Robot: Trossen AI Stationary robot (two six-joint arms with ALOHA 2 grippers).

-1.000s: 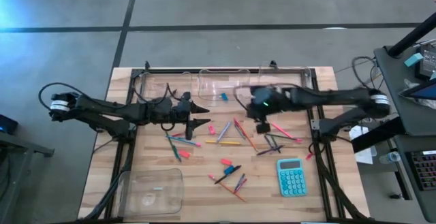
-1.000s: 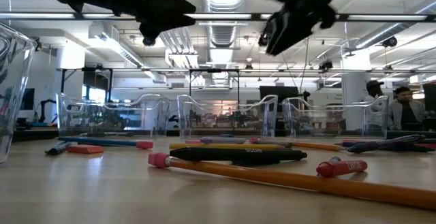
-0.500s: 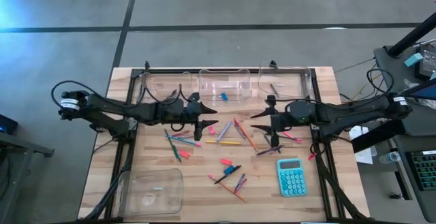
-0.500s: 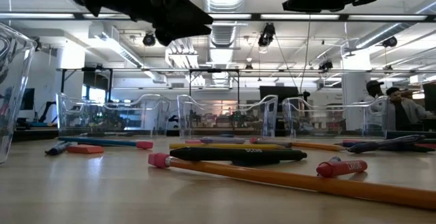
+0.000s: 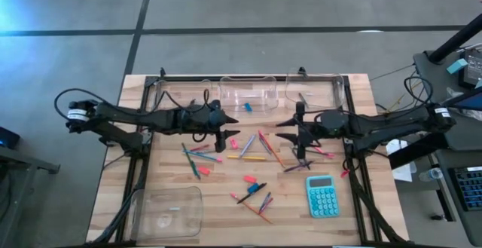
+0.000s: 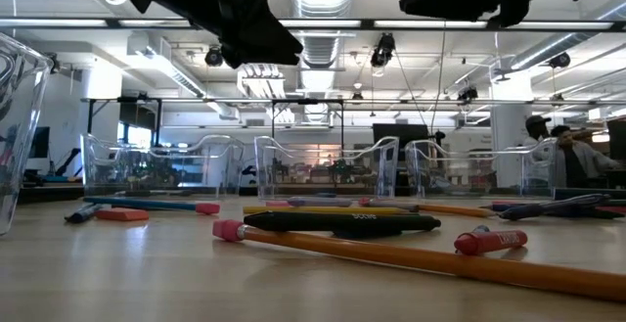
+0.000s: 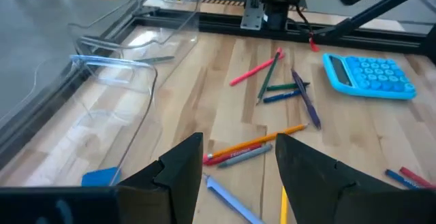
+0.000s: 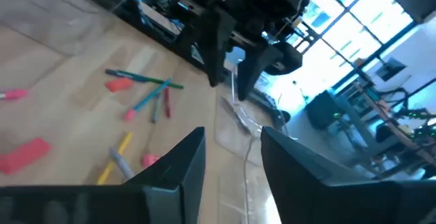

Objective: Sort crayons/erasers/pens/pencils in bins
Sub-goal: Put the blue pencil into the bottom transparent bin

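Observation:
My left gripper (image 5: 232,127) hangs open and empty above the table's middle, left of the scattered sticks; its wrist view (image 7: 238,149) shows orange, grey and blue sticks below it. My right gripper (image 5: 280,131) is open and empty, facing it from the right above pens and pencils (image 5: 260,144). Its open fingers also show in the right wrist view (image 8: 231,139). Three clear bins stand along the far edge: left (image 5: 177,97), middle (image 5: 260,91), right (image 5: 316,88). A blue eraser (image 5: 247,107) lies in the middle bin and a dark stick (image 5: 303,97) in the right one. A fourth bin (image 5: 167,210) stands near left.
A teal calculator (image 5: 322,195) lies at the near right. Pink erasers (image 5: 249,179) and loose sticks (image 5: 197,160) lie spread over the table's middle. A black frame rail runs along the far and side edges. People show in the room beyond, in the low view.
My right gripper has drawn back from over the far bins toward the table's right and near side, and has tipped from pointing down to lying level. My left gripper has gone a little toward the table's right.

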